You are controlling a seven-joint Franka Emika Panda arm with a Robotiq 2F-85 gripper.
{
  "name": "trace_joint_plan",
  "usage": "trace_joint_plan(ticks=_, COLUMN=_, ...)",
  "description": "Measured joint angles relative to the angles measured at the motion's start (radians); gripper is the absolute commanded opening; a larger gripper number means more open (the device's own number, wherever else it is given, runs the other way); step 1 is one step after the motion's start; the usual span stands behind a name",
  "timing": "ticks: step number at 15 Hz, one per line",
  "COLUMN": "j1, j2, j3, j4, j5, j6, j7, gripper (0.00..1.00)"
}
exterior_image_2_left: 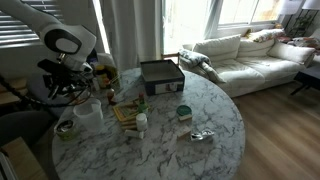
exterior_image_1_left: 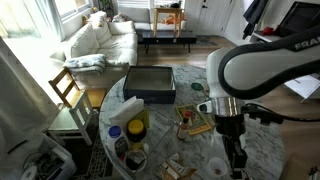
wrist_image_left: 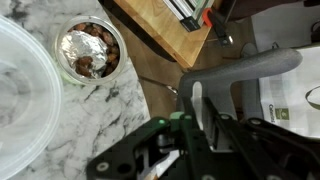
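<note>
step in hand, as i read it: carry/hold. the claw (wrist_image_left: 200, 108) looks clamped on a pale utensil (wrist_image_left: 255, 68): fingers nearly together, with a thin pale strip pinched between them in the wrist view. only the handle-like part shows, and its working end is hidden, so i cannot tell whether it is a spoon or a spatula. the pale utensil hangs in the claw at about the rim of the worktop (wrist_image_left: 90, 125). it is near the foil-lined bowl (wrist_image_left: 88, 50) but apart from it, and not touching the wooden board (wrist_image_left: 165, 30).

next move, a judgement: it calls for a firm pinch so the smooth handle does not twist. it also calls for height to clear the bowl rim and the clear plastic tub (wrist_image_left: 18, 95) just beside the bowl.

materials:
- worktop: round, white marble with grey veins, glossy and hard.
- bowl: small, round, lined with crinkled shiny foil, with brown lumpy bits inside.
- tub: thin, see-through, curved wall, looks light.
- board: flat, warm-toned wood, straight edges.
- utensil: whitish, flat and long, plastic-looking.
- black box (exterior_image_1_left: 150, 84): low, rectangular, dark, at the worktop's edge on the sofa side, well apart from the claw.
</note>
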Motion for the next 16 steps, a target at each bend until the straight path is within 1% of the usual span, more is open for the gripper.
trace_joint_plan(ticks=3, j1=-0.003, j2=-0.05, j3=-0.026, j4=0.047, j5=-0.04, j6=-0.106, j7=0.012, gripper=0.04)
trace_joint_plan(ticks=7, j1=-0.015, j2=-0.097, j3=-0.065, j4=0.098, j5=-0.159, j6=-0.21, j7=0.05, gripper=0.04)
trace_joint_plan(ticks=12, j1=-0.026, j2=-0.105, j3=-0.088, j4=0.138, j5=-0.363, j6=-0.28, j7=0.111, gripper=0.04)
trace_joint_plan(ticks=16, j1=-0.021, j2=-0.095, j3=-0.08, j4=0.142, j5=-0.472, j6=-0.287, j7=0.154, gripper=0.04)
